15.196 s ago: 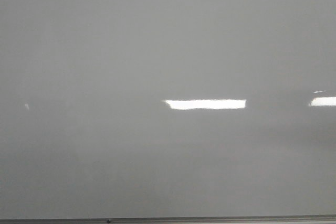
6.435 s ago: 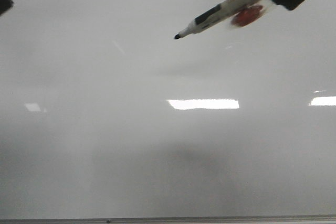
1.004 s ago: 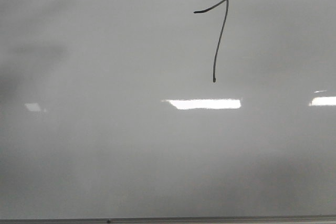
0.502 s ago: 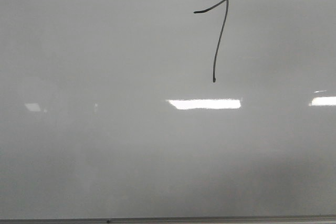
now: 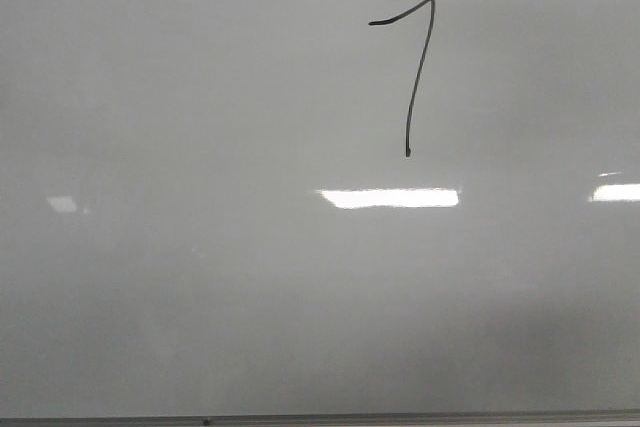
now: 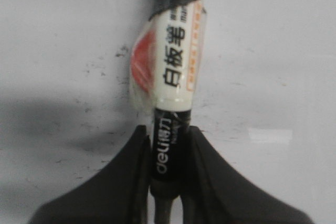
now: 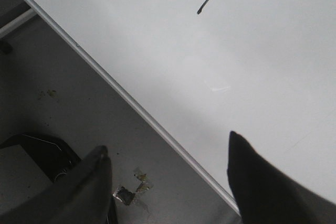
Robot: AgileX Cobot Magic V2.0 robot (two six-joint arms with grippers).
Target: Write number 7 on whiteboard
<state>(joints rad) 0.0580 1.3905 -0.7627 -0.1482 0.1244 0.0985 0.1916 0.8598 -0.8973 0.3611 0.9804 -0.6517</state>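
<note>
Left gripper clamped on marker, right gripper spread wide over whiteboard's edge, number 7 drawn toward its far edge

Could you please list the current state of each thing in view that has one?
number 7: fully drawn, top bar joined to a slanted downstroke.
whiteboard: otherwise unmarked, showing light reflections.
marker: gripped in the left gripper.
right gripper: fingers open, empty.

Likely lab or workshop: framed whiteboard over stained grey concrete floor.
</note>
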